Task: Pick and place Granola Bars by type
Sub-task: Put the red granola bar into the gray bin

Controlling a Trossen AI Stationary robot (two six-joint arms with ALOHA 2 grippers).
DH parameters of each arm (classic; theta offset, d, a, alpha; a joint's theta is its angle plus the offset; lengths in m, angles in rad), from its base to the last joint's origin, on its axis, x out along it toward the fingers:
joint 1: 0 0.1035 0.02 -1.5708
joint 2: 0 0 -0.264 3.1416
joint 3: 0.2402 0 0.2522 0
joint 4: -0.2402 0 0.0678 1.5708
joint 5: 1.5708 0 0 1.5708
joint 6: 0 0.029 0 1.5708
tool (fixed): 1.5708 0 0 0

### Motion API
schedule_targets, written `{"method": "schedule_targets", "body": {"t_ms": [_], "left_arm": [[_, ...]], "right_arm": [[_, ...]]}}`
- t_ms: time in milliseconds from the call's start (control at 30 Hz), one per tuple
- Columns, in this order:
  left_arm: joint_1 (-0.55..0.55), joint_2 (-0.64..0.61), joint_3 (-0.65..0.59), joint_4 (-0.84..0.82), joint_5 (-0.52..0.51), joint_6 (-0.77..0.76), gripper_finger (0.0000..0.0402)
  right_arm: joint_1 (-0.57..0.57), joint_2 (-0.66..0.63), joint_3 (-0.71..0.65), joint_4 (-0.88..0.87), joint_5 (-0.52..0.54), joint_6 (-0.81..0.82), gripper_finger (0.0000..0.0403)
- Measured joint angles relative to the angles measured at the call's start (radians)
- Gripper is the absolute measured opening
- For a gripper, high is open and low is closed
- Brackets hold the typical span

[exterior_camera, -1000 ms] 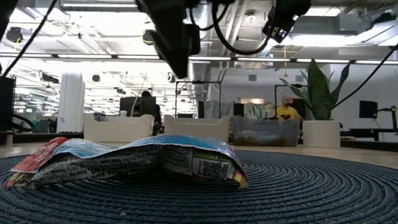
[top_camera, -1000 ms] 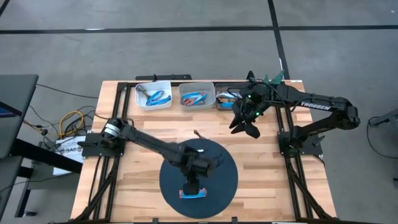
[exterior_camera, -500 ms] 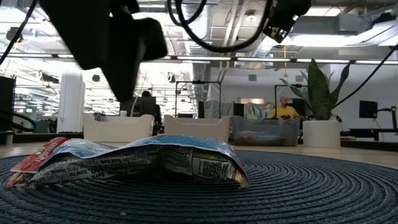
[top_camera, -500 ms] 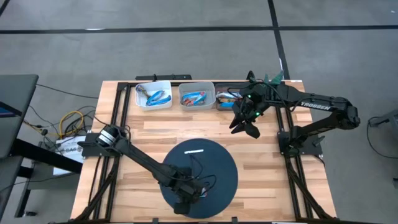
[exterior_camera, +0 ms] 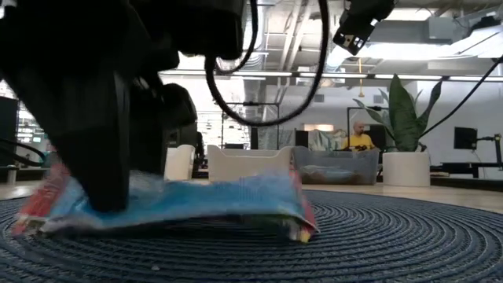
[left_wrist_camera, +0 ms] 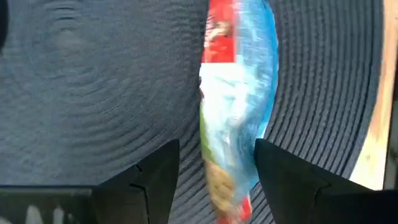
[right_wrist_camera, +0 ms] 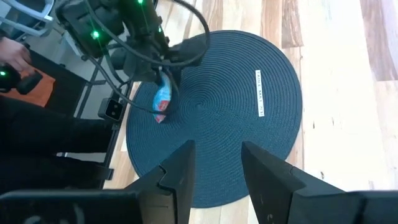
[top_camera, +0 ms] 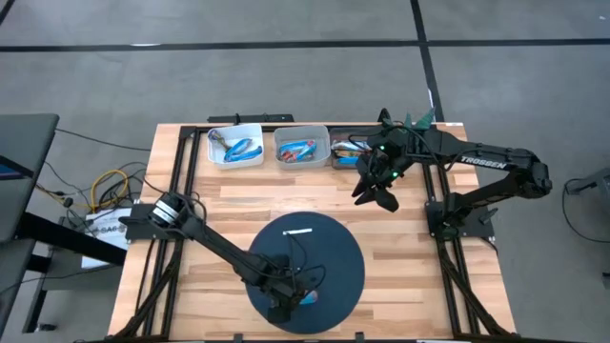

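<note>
Two spread jaws of the left gripper (left_wrist_camera: 214,168) straddling a blue-and-red wrapped granola bar (left_wrist_camera: 236,106), not yet clamped, bar lying flat near the front edge of the round dark-blue woven mat (top_camera: 334,248) on the wooden desk (top_camera: 219,205). Right gripper (top_camera: 376,197) hovering apart over the desk near three bins (top_camera: 303,146) at the back, jaws released, holding nothing.

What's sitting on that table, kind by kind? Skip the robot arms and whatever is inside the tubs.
Bins: 3
Mat: 1
Bar on the mat: 1
White strip: 1
Potted plant: 1
Total: 7
</note>
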Motion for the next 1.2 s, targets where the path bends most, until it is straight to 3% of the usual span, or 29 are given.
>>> {"method": "schedule_targets", "body": {"t_ms": [167, 300, 633, 900, 1200], "left_arm": [[0.0, 0.032, 0.002, 0.074, 0.055, -0.013, 0.02], [0.001, 0.028, 0.001, 0.076, 0.007, -0.046, 0.018], [0.01, 0.025, 0.011, 0.082, 0.066, -0.057, 0.0026], [0.041, -0.033, 0.012, 0.052, -0.003, -0.143, 0.0035], [0.178, -0.176, 0.013, -0.036, -0.151, -0.159, 0.0018]], "right_arm": [[0.0, 0.0, 0.0, -0.005, 0.001, 0.0, 0.0123], [0.0, 0.0, 0.0, -0.016, 0.003, -0.006, 0.0123], [-0.001, 0.0, 0.0, -0.018, 0.003, -0.009, 0.0123], [-0.002, 0.0, 0.0, -0.018, 0.014, -0.009, 0.0123], [-0.002, 0.0, 0.0, 0.025, 0.027, -0.034, 0.0123]]}}
